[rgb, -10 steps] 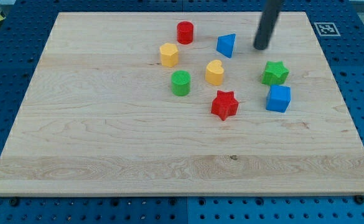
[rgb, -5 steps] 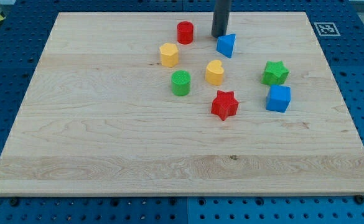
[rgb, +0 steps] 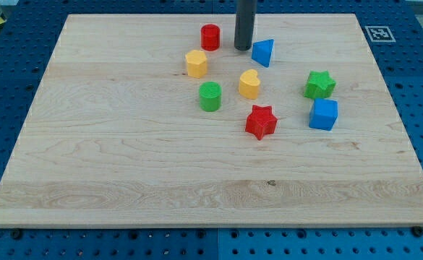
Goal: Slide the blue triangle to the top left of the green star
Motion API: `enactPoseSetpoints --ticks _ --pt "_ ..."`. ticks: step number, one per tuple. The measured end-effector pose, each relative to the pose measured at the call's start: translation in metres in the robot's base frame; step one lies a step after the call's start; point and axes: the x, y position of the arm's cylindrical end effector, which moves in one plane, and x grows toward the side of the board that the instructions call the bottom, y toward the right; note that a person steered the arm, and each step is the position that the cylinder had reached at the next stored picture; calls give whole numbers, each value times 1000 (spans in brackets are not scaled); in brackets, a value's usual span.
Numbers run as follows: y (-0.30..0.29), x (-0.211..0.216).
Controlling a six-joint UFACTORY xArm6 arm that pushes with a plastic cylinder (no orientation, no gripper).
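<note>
Having shifted left, my tip (rgb: 243, 48) sits between red cylinder (rgb: 210, 37) and blue triangle (rgb: 263, 52).

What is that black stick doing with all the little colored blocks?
The stick is a robot arm's rod. My tip sits between the red cylinder and the blue triangle, right by the triangle's left side. The job is to push that triangle toward the view's right, to the top left of the green star. It isn't there yet. The other blocks sit nearby on the wooden board.
</note>
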Motion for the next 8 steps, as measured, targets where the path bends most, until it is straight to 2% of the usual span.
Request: enactPoseSetpoints --ticks 2,6,8 --pt "2 25" --pt "10 29" --pt "38 32"
